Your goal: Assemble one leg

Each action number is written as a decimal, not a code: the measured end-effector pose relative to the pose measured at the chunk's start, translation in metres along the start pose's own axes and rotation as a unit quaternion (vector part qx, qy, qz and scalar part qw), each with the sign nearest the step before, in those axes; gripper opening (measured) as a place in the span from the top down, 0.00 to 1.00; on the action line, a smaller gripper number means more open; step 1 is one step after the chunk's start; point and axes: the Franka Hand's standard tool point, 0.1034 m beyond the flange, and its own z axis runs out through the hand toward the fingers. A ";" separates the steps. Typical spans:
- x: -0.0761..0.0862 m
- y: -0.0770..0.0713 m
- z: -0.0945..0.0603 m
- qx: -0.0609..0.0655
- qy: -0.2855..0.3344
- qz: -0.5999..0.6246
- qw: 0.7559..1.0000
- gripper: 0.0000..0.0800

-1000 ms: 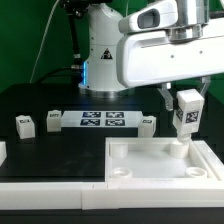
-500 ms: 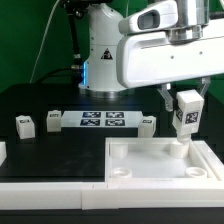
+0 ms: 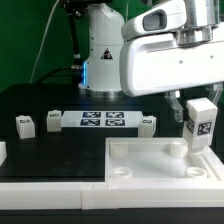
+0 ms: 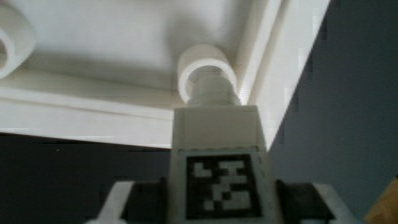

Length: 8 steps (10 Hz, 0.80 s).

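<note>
- A Franka arm's gripper (image 3: 199,106) clamps the leg (image 3: 200,124), fingers closed against its two sides, the block hanging upright with its black-and-white tag facing the exterior camera
- The leg sits at the exterior view's right, its lower end over the far right corner of the white tray-like part (image 3: 146,147); whether it touches the part cannot be told
- From the wrist view, the leg (image 4: 219,140) fills the middle between the gripper (image 4: 219,205) fingers, its far end pointing at a round corner socket (image 4: 208,66) with a raised, curved lip
- The tray-like part is smooth, matte white plastic, square with low walls and a recessed floor
- Behind it on the black table (image 3: 70,145) lies the marker board (image 3: 105,121), flat, thin and printed with square tags
- Three loose blocks stand near the board: two (image 3: 25,124) (image 3: 52,120) to the exterior view's left of it, one (image 3: 147,122) just beside its right end, all well apart from the held leg
- The arm's bulky white casing (image 3: 160,65) hides much of the green backdrop behind the gripper
</note>
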 end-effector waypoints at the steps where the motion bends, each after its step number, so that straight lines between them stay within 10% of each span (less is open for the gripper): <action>1: -0.003 -0.002 0.003 0.001 -0.003 -0.001 1.000 0.64; 8: -0.016 -0.005 0.017 -0.019 0.075 -0.012 0.997 0.64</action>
